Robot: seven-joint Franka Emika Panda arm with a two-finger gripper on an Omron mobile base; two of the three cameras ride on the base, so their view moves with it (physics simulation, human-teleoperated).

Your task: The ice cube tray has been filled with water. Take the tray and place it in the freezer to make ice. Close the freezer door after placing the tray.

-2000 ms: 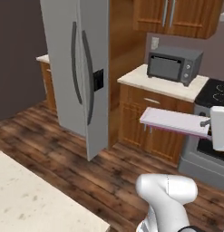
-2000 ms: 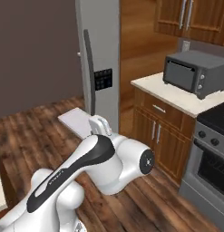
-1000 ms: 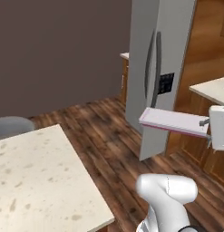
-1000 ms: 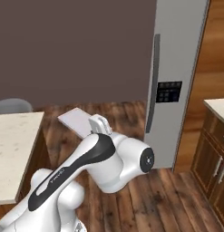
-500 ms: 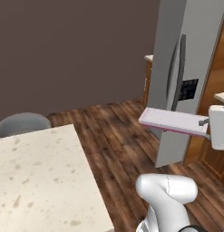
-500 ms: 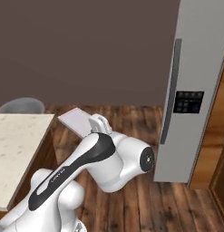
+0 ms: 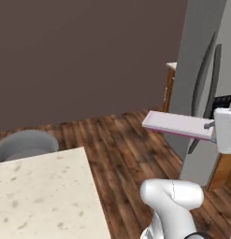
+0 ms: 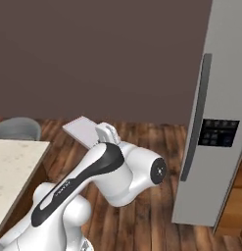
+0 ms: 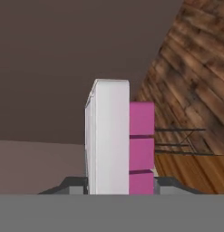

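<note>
The gripper (image 9: 119, 183) is clamping one end of the ice cube tray (image 7: 178, 124), carrying it level at the right of the left base view, above the wood floor (image 7: 121, 149). The freezer (image 8: 223, 122) is standing at the right edge with its right door ajar. Any water in the tray cannot be made out.

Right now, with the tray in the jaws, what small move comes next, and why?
Probably drive the base on forward, past the open door's edge: the freezer sits at the right edge, its right door stands ajar, and the ice cube tray, clamped at one end, juts out level over bare floor.

ice cube tray (image 7: 176, 124) matt, smooth | freezer (image 8: 221, 88) plain grey, smooth | floor (image 7: 121, 144) wood planks
</note>
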